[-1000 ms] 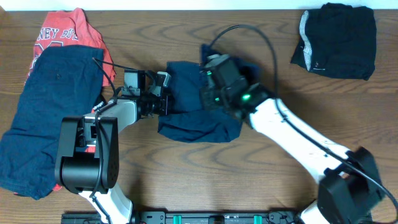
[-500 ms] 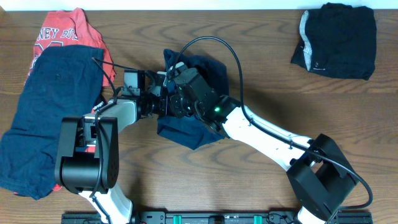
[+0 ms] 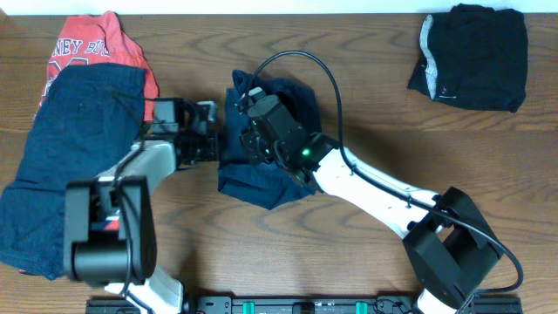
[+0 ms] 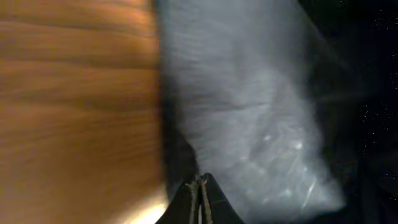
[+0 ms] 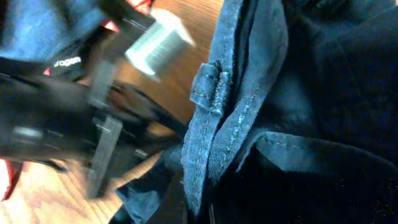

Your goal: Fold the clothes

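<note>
The right arm reaches across the desk to its centre, where the right claw is clamped on the waistband of the bunched navy shorts. The left claw, tips pressed together, sits at the shorts' left edge; whether it pinches cloth cannot be told. Since half a second ago the left arm has drawn back leftward, while the right has scarcely moved.

Brown wooden table with visible grain, pale strip along far edge, black rail along near edge
</note>
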